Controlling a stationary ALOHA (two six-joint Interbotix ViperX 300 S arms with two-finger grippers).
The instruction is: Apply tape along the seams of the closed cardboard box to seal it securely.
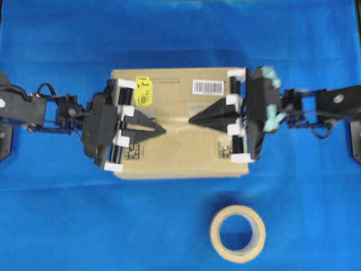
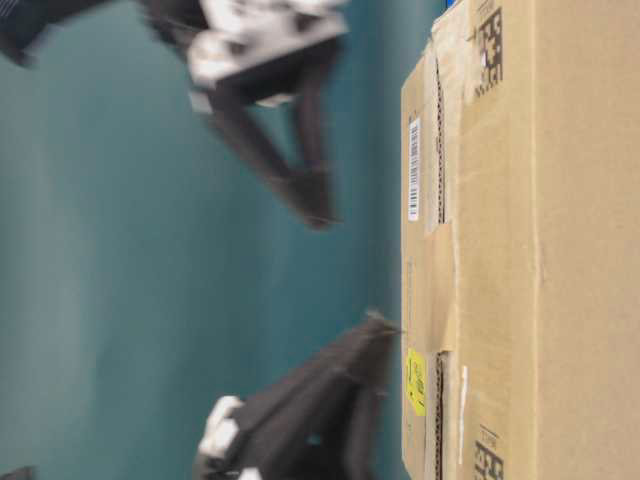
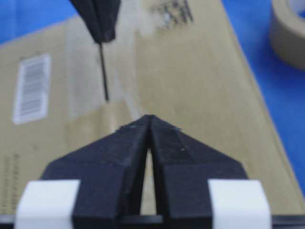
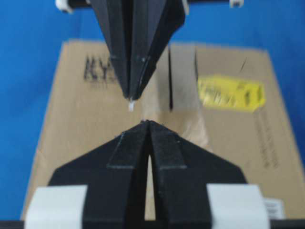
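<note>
Closed and empty, the left gripper [image 1: 162, 129] and right gripper [image 1: 192, 119] pointed tip to tip above the cardboard box [image 1: 179, 155]. Between their tips lay the tape [image 1: 176, 126], across the seams [image 3: 103, 71], slightly nearer the left gripper.

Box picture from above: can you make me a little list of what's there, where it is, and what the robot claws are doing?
box: cardboard box, middle of the blue table
tape piece: tape stuck across the seams at the box's middle
left claw: left gripper, shut, empty, over the box
right claw: right gripper, shut, empty, pointing at the left one
labels: yellow sticker, barcode label
tape roll: tape roll, on the table beside the box, nobody touching it
</note>
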